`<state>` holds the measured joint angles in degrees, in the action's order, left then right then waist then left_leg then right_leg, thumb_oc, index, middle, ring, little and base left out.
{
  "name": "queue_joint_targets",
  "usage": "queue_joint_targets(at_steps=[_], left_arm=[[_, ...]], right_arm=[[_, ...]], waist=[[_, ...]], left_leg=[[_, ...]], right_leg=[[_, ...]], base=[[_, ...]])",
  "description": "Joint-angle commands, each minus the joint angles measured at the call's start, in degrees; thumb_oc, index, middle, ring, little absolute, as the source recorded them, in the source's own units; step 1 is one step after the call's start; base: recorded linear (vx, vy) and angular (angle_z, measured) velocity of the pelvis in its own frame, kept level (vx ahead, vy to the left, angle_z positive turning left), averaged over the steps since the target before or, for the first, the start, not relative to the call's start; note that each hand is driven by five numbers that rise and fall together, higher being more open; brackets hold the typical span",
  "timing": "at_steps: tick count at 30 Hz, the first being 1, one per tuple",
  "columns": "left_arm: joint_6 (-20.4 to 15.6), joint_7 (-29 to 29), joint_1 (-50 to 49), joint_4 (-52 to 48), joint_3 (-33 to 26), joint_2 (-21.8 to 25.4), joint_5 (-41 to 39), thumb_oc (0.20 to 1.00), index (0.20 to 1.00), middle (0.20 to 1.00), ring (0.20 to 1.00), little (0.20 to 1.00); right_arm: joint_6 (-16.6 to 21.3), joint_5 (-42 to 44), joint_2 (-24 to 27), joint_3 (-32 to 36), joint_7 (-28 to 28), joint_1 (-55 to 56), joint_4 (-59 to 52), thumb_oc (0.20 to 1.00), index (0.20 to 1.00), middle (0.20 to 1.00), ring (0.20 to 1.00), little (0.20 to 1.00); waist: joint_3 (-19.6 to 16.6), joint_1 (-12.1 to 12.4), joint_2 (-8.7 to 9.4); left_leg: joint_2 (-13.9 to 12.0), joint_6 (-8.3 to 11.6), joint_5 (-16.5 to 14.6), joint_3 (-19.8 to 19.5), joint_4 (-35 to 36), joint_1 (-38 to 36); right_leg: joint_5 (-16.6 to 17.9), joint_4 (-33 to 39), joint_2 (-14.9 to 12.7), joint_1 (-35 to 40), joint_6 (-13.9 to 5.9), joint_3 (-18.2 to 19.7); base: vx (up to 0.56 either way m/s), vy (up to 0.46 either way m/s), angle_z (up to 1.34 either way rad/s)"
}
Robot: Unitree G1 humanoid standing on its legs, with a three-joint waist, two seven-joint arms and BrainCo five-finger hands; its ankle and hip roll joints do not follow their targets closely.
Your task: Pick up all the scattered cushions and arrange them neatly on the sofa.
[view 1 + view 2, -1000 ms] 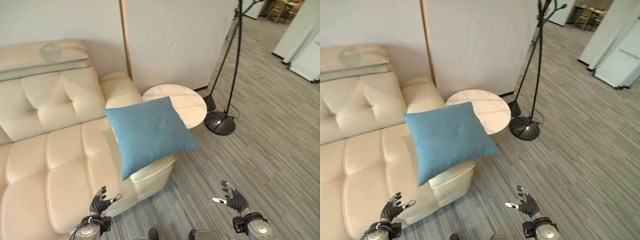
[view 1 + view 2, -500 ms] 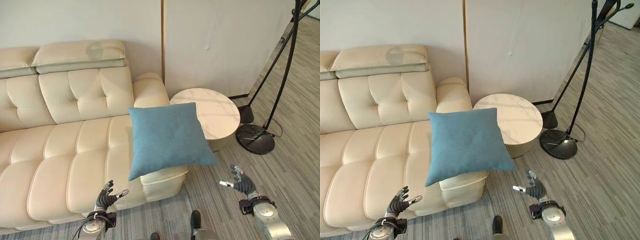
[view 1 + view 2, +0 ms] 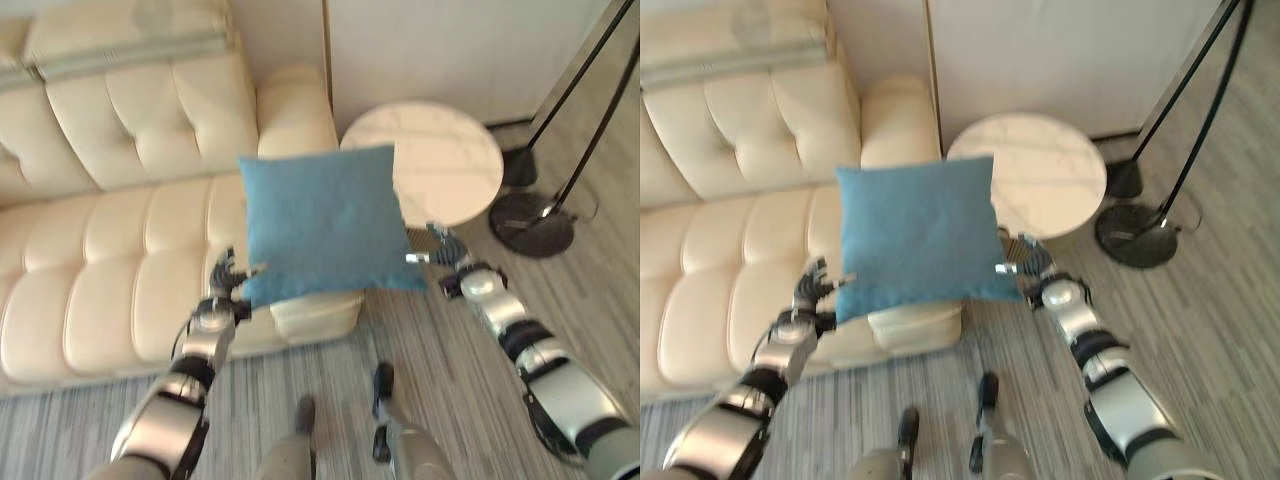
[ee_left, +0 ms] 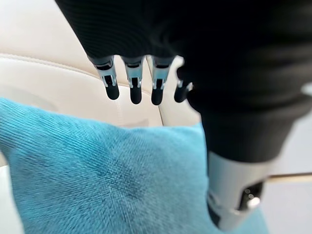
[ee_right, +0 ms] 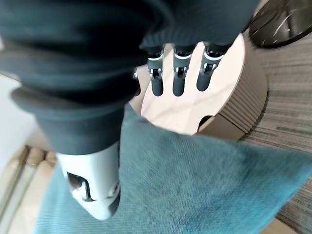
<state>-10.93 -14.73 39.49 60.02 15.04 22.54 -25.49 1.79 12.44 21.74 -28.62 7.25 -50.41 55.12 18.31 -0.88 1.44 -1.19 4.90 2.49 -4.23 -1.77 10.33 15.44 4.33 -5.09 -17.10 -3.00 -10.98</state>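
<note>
blue cushion (image 3: 322, 222) looking soft, light; left hand (image 3: 226, 281) & right hand (image 3: 441, 251) flanking its lower corners w/ fingers spread, not gripping.

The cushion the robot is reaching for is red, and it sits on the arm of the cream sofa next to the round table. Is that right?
Not quite: the cushion is blue, as the left eye view shows. The rest holds: it sits on the arm of the cream sofa next to the round table.

Blue cushion (image 3: 322, 222) on cream sofa (image 3: 120, 250) arm.
</note>
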Motion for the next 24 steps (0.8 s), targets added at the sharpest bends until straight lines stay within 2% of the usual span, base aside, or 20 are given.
queue_joint_targets(at_steps=[1,7,8,9,10,11,12,13,17,18,23,24], left_arm=[[-1.8,-1.9,6.6,5.3,3.9,1.1,-0.1,1.0,1.0,1.0,1.0,1.0],[-0.5,-2.6,17.5,9.3,9.0,-1.9,0.5,1.0,1.0,1.0,1.0,1.0],[-0.6,-2.6,18.9,9.3,9.6,-2.3,0.4,1.0,1.0,1.0,1.0,1.0],[-0.8,-2.7,20.3,8.9,10.1,-2.9,0.0,1.0,1.0,1.0,1.0,1.0],[-1.1,-3.0,20.8,8.1,10.1,-3.5,-0.3,0.489,0.489,0.489,0.489,0.489],[-1.5,-3.1,20.9,7.3,10.1,-4.0,-0.7,0.2,0.2,0.2,0.2,0.2],[-1.4,-3.1,20.8,7.3,10.1,-4.0,-0.7,0.2,0.2,0.2,0.2,0.2],[-2.8,-3.5,20.6,3.8,10.4,-4.9,-1.9,0.2,0.2,0.2,0.2,0.2],[-6.1,-4.9,15.1,-10.7,10.8,-6.0,-3.5,0.2,0.2,0.2,0.2,0.2],[-6.0,-5.0,14.9,-10.8,10.8,-6.0,-3.4,0.2,0.2,0.2,0.2,0.2],[-8.6,-5.3,3.3,-32.3,10.1,-6.7,0.3,0.2,0.2,0.2,0.2,0.2],[-8.6,-5.3,3.2,-32.4,10.1,-6.7,0.3,0.2,0.2,0.2,0.2,0.2]], right_arm=[[2.1,1.5,-5.5,-3.7,2.1,-3.2,1.7,1.0,1.0,1.0,1.0,1.0],[2.9,5.0,-12.5,-9.1,2.1,-10.4,3.1,1.0,1.0,1.0,1.0,1.0],[3.4,6.7,-13.4,-9.5,2.0,-10.9,2.7,0.824,0.824,0.824,0.824,0.824],[3.9,8.8,-14.3,-9.5,1.8,-11.2,2.0,0.489,0.489,0.489,0.489,0.489],[4.4,10.5,-14.5,-9.5,2.1,-11.3,1.1,0.2,0.2,0.2,0.2,0.2],[5.1,12.1,-14.4,-9.2,1.8,-10.9,-0.1,0.2,0.2,0.2,0.2,0.2],[5.1,12.1,-14.4,-9.2,1.8,-10.9,-0.1,0.2,0.2,0.2,0.2,0.2],[5.9,14.8,-13.4,-9.2,1.2,-10.0,-3.9,0.2,0.2,0.2,0.2,0.2],[7.6,14.9,-10.8,-9.4,1.1,-5.2,-14.1,0.2,0.2,0.2,0.2,0.2],[7.5,14.9,-10.8,-9.4,1.1,-5.0,-14.2,0.2,0.2,0.2,0.2,0.2],[10.2,12.3,-7.7,-6.0,-0.6,8.6,-29.5,0.2,0.2,0.2,0.2,0.2],[10.1,12.2,-7.6,-6.0,-0.5,8.8,-29.6,0.2,0.2,0.2,0.2,0.2]], waist=[[-0.3,0.8,1.7],[2.0,0.9,1.74],[2.3,0.8,1.69],[2.7,0.8,1.63],[3.0,0.9,1.55],[3.3,0.9,1.54],[3.3,0.9,1.51],[3.6,0.7,1.66],[3.3,0.4,2.01],[3.2,0.4,1.99],[1.1,-0.2,2.06],[1.0,-0.2,2.03]], left_leg=[[-1.9,0.56,-4.7,2.3,-2.3,-0.9],[-2.4,1.16,-3.6,1.9,-2.3,1.7],[-2.4,1.24,-3.4,1.9,-2.3,1.9],[-2.4,1.31,-3.3,1.8,-2.2,2.2],[-2.4,1.37,-3.1,1.8,-2.1,2.4],[-2.4,1.41,-3.0,1.6,-2.0,2.5],[-2.4,1.41,-3.0,1.6,-2.0,2.5],[-2.4,1.52,-2.8,1.2,-1.7,2.6],[-2.5,1.58,-2.9,1.0,-1.0,2.0],[-2.5,1.58,-2.9,1.0,-1.0,2.0],[-2.1,0.87,-4.4,1.5,-0.6,-1.0],[-2.1,0.87,-4.4,1.5,-0.6,-1.1]], right_leg=[[-11.6,-9.4,-4.6,-0.8,-5.45,4.5],[-11.1,-9.4,-4.5,-3.0,-5.76,4.8],[-11.0,-9.3,-4.5,-3.2,-5.82,4.9],[-10.8,-9.1,-4.5,-3.5,-5.86,4.9],[-10.7,-9.0,-4.5,-3.5,-5.92,4.8],[-10.7,-8.8,-4.5,-3.4,-5.97,4.7],[-10.7,-8.8,-4.5,-3.4,-5.96,4.7],[-10.7,-8.4,-4.5,-3.2,-5.97,4.6],[-10.7,-7.5,-4.4,-2.4,-5.93,4.5],[-10.7,-7.4,-4.4,-2.4,-5.93,4.5],[-11.4,-7.1,-4.6,0.2,-5.81,4.8],[-11.4,-7.1,-4.6,0.3,-5.81,4.8]], base=[[0.0,0.0,0.0],[-0.03,-0.021,0.02],[-0.03,0.0,0.04],[-0.02,0.004,0.04],[0.0,0.0,0.0],[0.0,0.0,0.0],[0.0,0.0,0.0],[0.01,-0.013,0.04],[0.01,0.0,0.12],[0.0,0.008,0.09],[0.04,0.031,0.01],[0.04,0.037,-0.03]])
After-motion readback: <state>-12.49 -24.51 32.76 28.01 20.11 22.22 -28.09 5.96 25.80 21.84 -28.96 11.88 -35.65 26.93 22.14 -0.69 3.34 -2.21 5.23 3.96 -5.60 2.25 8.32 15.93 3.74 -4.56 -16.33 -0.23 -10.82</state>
